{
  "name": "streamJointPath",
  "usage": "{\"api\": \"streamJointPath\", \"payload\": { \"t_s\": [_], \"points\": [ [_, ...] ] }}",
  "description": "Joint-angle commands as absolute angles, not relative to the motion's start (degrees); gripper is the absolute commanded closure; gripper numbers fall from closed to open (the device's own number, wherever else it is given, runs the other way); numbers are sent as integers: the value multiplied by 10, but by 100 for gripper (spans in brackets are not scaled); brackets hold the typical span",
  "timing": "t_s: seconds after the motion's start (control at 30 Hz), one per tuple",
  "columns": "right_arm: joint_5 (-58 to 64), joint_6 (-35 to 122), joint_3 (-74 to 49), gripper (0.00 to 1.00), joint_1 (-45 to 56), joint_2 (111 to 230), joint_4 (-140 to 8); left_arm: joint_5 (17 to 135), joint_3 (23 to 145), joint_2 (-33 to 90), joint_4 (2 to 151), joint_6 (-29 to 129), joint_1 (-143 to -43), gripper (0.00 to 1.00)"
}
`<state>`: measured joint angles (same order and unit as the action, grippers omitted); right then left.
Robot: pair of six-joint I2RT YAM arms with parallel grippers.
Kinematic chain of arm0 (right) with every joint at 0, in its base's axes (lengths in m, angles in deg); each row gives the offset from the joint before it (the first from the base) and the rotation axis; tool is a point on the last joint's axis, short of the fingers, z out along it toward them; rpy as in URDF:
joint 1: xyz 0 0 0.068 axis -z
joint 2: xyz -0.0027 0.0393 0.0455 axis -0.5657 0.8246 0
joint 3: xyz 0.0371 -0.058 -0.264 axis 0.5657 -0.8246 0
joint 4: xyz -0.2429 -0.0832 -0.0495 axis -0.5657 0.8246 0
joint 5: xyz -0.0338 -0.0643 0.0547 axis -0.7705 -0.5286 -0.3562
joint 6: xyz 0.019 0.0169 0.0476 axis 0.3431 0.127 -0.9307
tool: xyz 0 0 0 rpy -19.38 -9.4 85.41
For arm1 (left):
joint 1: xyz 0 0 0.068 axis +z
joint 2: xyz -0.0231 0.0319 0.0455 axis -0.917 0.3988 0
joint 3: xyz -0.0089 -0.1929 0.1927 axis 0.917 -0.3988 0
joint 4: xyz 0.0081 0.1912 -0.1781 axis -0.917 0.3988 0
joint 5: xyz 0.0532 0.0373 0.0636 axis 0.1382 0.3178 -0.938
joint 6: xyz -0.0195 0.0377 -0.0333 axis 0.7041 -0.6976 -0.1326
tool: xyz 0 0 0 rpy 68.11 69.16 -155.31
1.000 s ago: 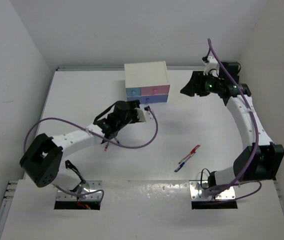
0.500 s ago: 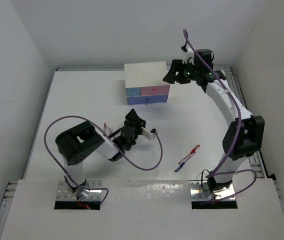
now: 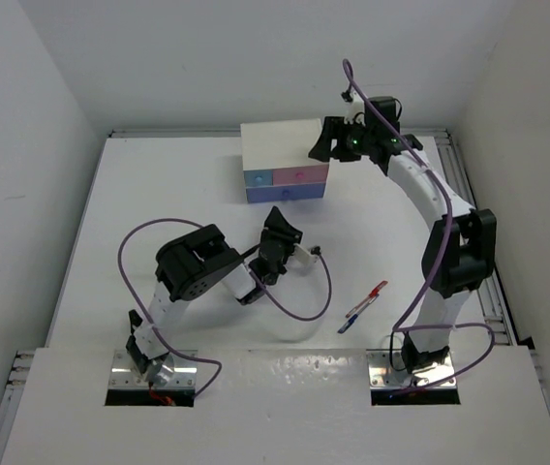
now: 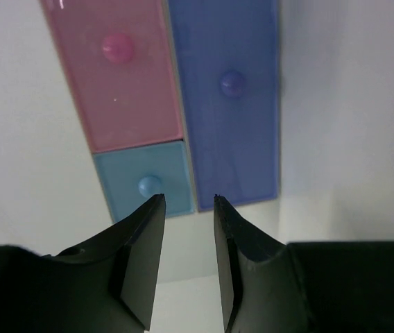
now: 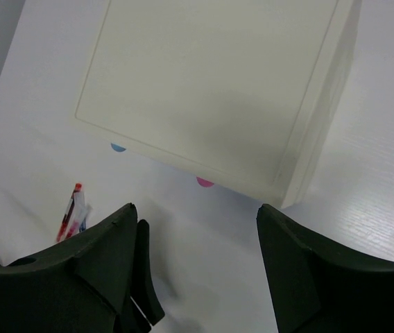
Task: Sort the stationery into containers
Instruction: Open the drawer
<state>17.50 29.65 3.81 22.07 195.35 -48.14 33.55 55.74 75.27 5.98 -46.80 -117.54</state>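
The white cabinet [image 3: 283,147] stands at the back with its light-blue drawer [image 3: 256,178], pink drawer [image 3: 300,176] and wide periwinkle drawer [image 3: 285,194] all shut. My left gripper [image 3: 280,219] is just in front of the drawers, empty, its jaws a small gap apart. In the left wrist view [image 4: 187,201] it points at the seam between the light-blue drawer [image 4: 141,182] and the periwinkle drawer [image 4: 228,97]. My right gripper [image 3: 322,145] hovers wide open and empty above the cabinet's right top edge [image 5: 211,90]. A red pen and a blue pen [image 3: 364,305] lie together on the table.
The left arm's purple cable [image 3: 304,305] loops across the table between the arm and the pens. Other pens show in the right wrist view [image 5: 72,211]. White walls close the table at the back and sides.
The left arm folded back and its gripper swung right to face the drawer fronts. The right gripper moved left from the back right corner to above the cabinet's right edge.
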Motion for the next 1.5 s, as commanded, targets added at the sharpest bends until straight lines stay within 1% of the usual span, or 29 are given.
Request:
{"api": "streamJointPath", "payload": {
  "t_s": [0.0,0.27,0.47,0.53,0.57,0.8,1.23,1.47],
  "points": [
    [177,294,63,31,213,1958,-506,332,595,767,-298,-468,-1178,60],
    [179,297,71,30,205,1977,-505,332,654,799,-297,-448,-1176,59],
    [182,305,91,29,202,1994,-494,323,684,829,-298,-456,-1176,49],
    [183,306,98,29,201,2003,-489,323,688,841,-298,-454,-1176,43],
    [186,306,102,29,202,2005,-486,322,692,844,-298,-452,-1176,42],
    [187,308,108,28,200,2014,-481,323,705,874,-298,-447,-1173,45],
    [186,322,99,28,200,2011,-472,324,771,944,-297,-441,-1159,45],
    [194,318,101,28,199,2018,-473,324,789,959,-297,-444,-1146,45]
  ]
}}
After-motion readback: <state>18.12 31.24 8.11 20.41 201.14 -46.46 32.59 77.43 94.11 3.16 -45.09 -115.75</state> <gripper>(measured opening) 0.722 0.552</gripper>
